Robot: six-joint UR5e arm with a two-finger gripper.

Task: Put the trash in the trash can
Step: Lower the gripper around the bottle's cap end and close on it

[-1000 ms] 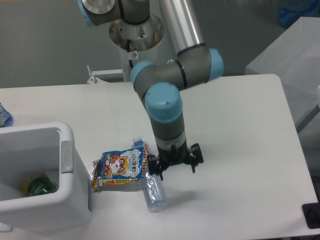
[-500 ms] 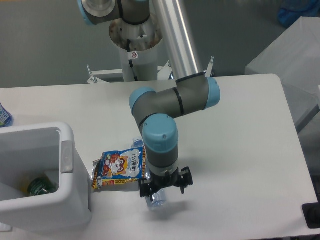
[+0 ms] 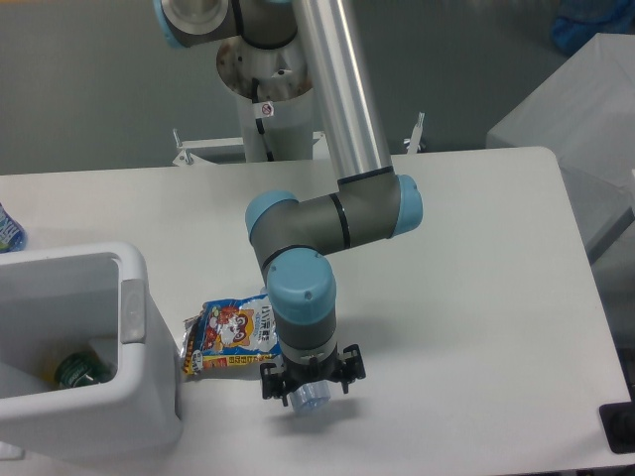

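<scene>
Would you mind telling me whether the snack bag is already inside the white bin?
No, the snack bag lies flat on the table, just outside the right wall of the white bin.

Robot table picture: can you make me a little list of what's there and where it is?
gripper: down over the bottle, open
bottle: clear plastic, lying on the table, mostly hidden
snack bag: blue-yellow, flat beside the bin
trash can: white, at left, something green inside
table: white
</scene>
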